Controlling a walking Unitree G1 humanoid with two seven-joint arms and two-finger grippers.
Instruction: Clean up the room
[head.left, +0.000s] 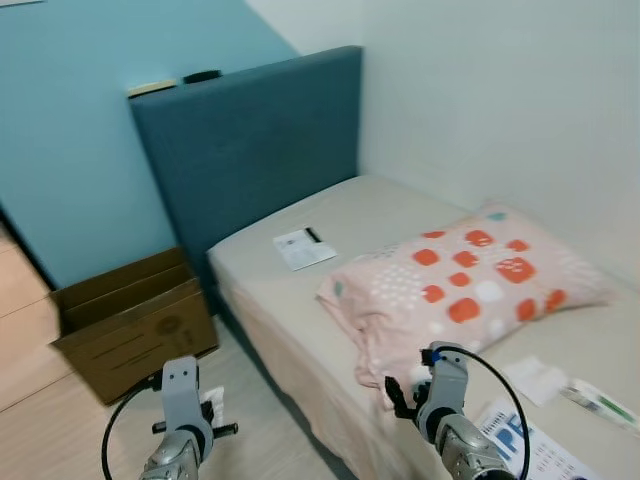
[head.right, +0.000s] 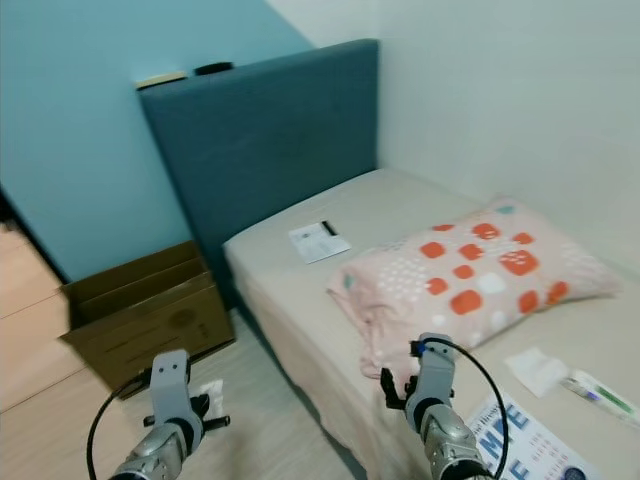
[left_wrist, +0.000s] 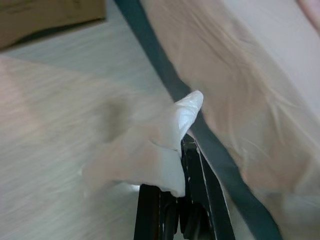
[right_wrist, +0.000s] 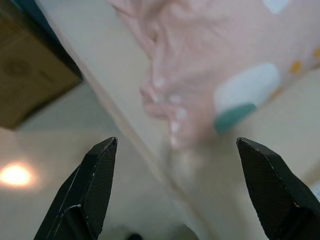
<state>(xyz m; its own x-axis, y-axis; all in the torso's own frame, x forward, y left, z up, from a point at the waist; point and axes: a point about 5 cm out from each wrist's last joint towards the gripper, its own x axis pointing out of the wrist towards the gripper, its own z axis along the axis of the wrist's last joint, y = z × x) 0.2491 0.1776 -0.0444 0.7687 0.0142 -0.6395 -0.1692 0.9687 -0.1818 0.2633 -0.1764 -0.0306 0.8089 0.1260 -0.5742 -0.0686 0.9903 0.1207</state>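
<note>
The left gripper (left_wrist: 172, 200) was clamped on a crumpled white tissue (left_wrist: 150, 150), carried low over the pale wood floor (head.left: 250, 420) just beside the bed, probably on its way to the open brown cardboard box (head.left: 130, 320) standing against the blue wall as a bin. The right gripper (right_wrist: 175, 190) hung empty with fingers spread wide over the edge of the beige mattress (head.left: 290, 290), near the pink pillow with orange and white patches (head.left: 460, 280). The left wrist view showed the pinched tissue plainly; the head views showed more litter on the bed: a white paper slip (head.left: 303, 247), a tissue (head.left: 535, 378), a printed leaflet (head.left: 530, 445)
</note>
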